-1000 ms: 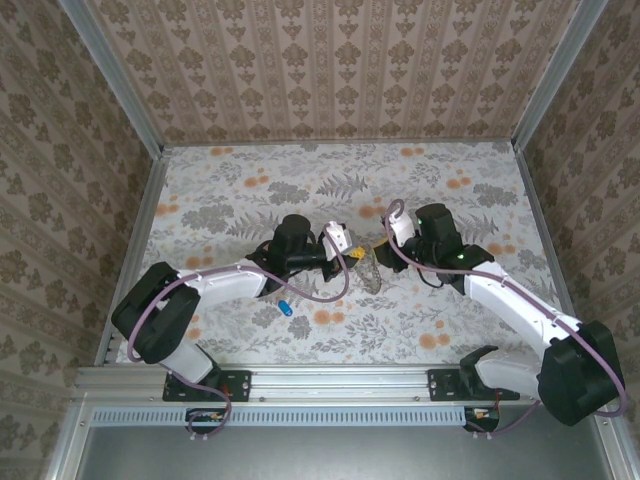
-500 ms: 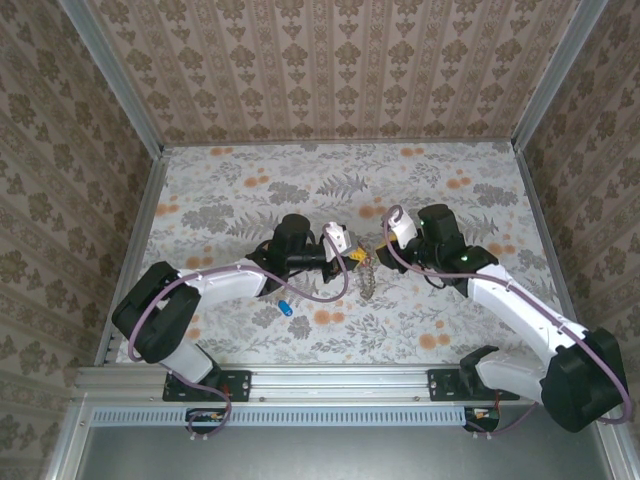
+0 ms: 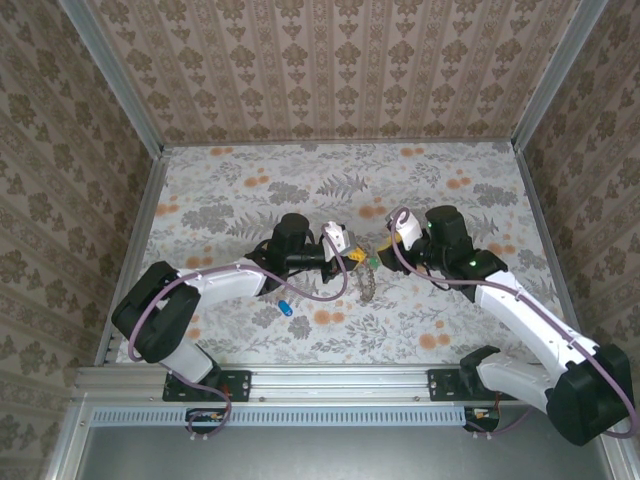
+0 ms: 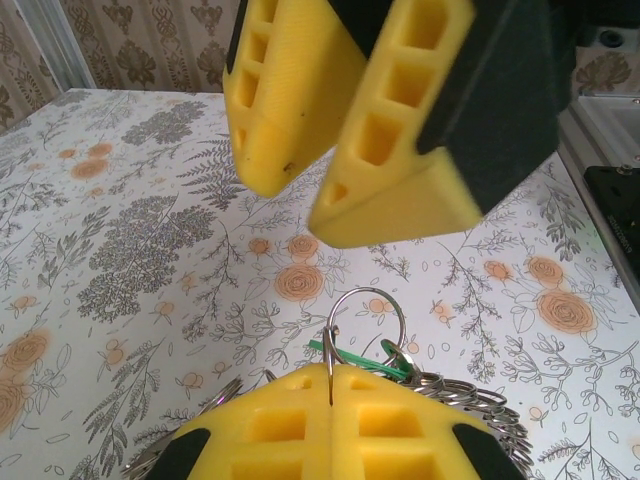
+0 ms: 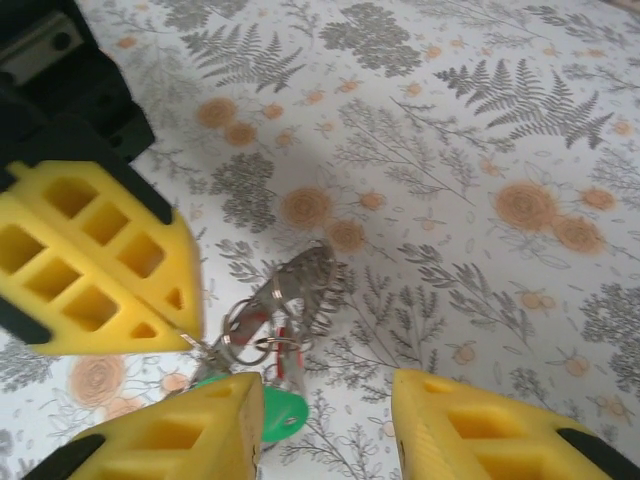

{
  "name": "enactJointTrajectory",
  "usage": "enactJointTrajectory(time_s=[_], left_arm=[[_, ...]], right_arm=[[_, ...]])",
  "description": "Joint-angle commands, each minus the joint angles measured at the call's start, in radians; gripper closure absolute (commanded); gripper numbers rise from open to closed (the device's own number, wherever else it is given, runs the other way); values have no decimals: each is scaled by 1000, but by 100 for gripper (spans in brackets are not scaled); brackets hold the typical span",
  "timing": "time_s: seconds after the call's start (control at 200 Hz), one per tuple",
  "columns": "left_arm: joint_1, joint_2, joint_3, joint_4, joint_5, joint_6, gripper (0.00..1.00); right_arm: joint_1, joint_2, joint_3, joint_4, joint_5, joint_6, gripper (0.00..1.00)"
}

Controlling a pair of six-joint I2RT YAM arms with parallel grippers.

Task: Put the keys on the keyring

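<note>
Clearly, with the left gripper (image 4: 330, 385) clenched on the keyring (image 4: 366, 290) and the right gripper (image 5: 325, 400) released, the dangling green key (image 5: 280, 415) could slip off if the ring swings.

The keyring (image 5: 303, 283) was thin, glossy, silvery metal. The green key (image 5: 281, 416) had a smooth plastic head. The left gripper (image 4: 330, 385) had fingers (image 4: 270, 432) of matt yellow plastic.

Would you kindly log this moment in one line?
left gripper: shut on thin silvery metal keyring; right gripper: open near green-headed key; blue-headed key: on floral table
</note>
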Motion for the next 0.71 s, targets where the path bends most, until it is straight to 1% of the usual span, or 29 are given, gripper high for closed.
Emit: enactJointTrajectory(time_s=[0.0,0.1,0.135,0.245,0.34,0.405,0.445,0.515,0.545,0.605,0.7], left_arm=[[11,5,26,31,29,-18,100],[11,2,26,31,27,-18,100],[11,2,26,31,25,-18,100],[12,-1,26,29,25,-18,100],[12,1,27,29,26,-18,100],[13,0,26,29,25,-18,100],[12,1,27,28,24,-17,100],[13,0,25,27,22,-17,100],[12,-1,26,26,23,-17,100],[12,-1,26,26,22,-17,100],[13,-2,25,23,23,-14,100]], right_arm=[[-5,-28,-27,-14,-120,25,58],[-7,-30,-59,43,-172,104,53],[-8,-22,-59,50,-189,138,52],[-11,18,-40,53,-176,275,51],[-11,61,-22,47,-201,344,53],[-13,81,-20,56,-226,379,59],[-13,88,-19,58,-238,392,61],[-12,92,-20,66,-243,403,71],[-14,91,-19,72,-242,408,73],[-15,85,-20,88,-243,418,84],[-17,77,-7,73,-233,411,92]])
